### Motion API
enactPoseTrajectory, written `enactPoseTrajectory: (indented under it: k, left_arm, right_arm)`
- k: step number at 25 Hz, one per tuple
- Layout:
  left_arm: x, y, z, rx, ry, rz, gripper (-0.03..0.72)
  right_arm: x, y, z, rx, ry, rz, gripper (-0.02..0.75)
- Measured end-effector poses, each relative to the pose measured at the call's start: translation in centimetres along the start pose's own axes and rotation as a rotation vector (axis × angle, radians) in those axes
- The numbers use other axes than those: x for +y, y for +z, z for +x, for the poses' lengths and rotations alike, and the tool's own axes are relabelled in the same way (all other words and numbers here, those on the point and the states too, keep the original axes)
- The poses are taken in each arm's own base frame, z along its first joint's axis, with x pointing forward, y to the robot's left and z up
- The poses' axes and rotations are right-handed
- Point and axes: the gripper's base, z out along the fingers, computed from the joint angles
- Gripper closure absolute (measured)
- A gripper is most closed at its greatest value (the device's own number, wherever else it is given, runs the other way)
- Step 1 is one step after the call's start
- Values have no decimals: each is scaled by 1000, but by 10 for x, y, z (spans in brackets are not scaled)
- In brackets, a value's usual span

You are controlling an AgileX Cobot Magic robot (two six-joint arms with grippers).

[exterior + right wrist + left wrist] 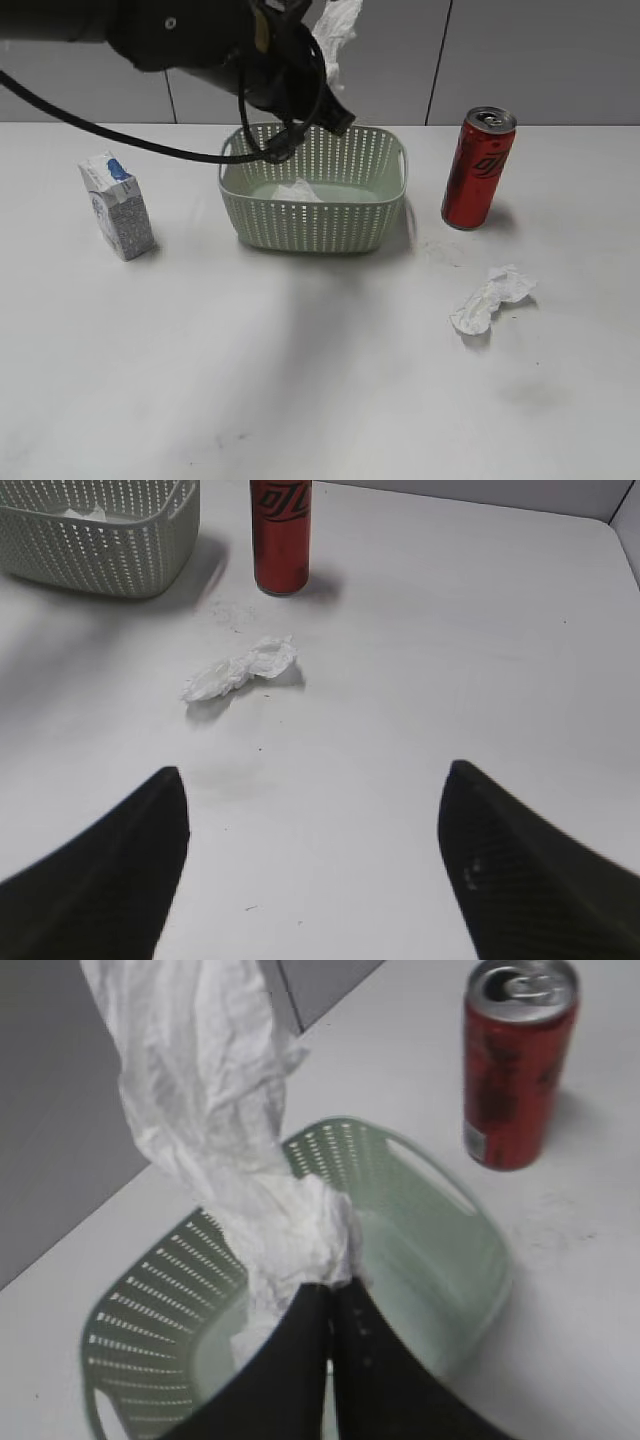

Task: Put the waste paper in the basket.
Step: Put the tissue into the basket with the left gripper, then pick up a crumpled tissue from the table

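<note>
— What's the surface like from where you sit?

— I see a plain white table (300, 380), matte, with faint dark smudges and specks near the red can (478, 168). Behind it runs a grey panelled wall (540, 60) with thin dark seams. A soft shadow of the arm falls across the middle of the table.

— And the paper?

— I have one long wad (215, 1130) pinched in the left gripper (332, 1295); its fingers are clenched tight on the lower end, and the paper trails away from the tips, over the pale green basket (380, 215). From the exterior view that wad (338, 35) shows high above the basket's back rim. A second wad (297, 190) lies inside the basket on its floor. The third, a twisted wad (490, 298), lies on the table in front of the can and to the right of the basket, well apart from it.

— Right arm?

— My right gripper (310, 870) hangs above bare table with its fingers spread wide, holding nothing; the twisted wad sits ahead of it.

— Anything else on the table?

— A small white-and-blue carton (117, 205) stands left of the basket.
</note>
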Motion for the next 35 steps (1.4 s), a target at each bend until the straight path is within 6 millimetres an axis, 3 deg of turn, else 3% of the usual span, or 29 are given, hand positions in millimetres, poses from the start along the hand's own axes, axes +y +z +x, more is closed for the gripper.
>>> enactPoseTrajectory:
  k: [4, 6, 8, 12, 14, 17, 19, 26, 29, 35]
  left_arm:
    - [23, 33, 21, 54, -45, -33, 704]
    - [26, 46, 32, 96, -58, -35, 647]
    - [25, 54, 39, 132, -64, -32, 524]
    - [25, 55, 41, 144, -70, -30, 162]
    - [25, 51, 40, 148, -98, -24, 68]
    - [17, 36, 32, 160, -136, 1, 67]
    - [1, 24, 26, 172, -92, 23, 85]
    - [-97, 10, 18, 142, 132, 174, 98]
    - [-121, 22, 19, 165, 158, 217, 99]
    - [-140, 64, 6, 270, 175, 278, 99]
  right_arm:
    - [0, 0, 0, 0, 0, 0, 149]
    - [0, 0, 0, 0, 0, 0, 149]
    - [0, 0, 0, 0, 0, -1, 149]
    - [0, 0, 0, 0, 2, -3, 149]
    - [0, 0, 0, 0, 2, -3, 149]
    - [0, 0, 0, 0, 2, -3, 149]
    - [0, 0, 0, 0, 2, -3, 149]
    - [0, 0, 0, 0, 2, -3, 149]
    - [0, 0, 0, 0, 2, -3, 149]
    - [0, 0, 0, 0, 2, -3, 149]
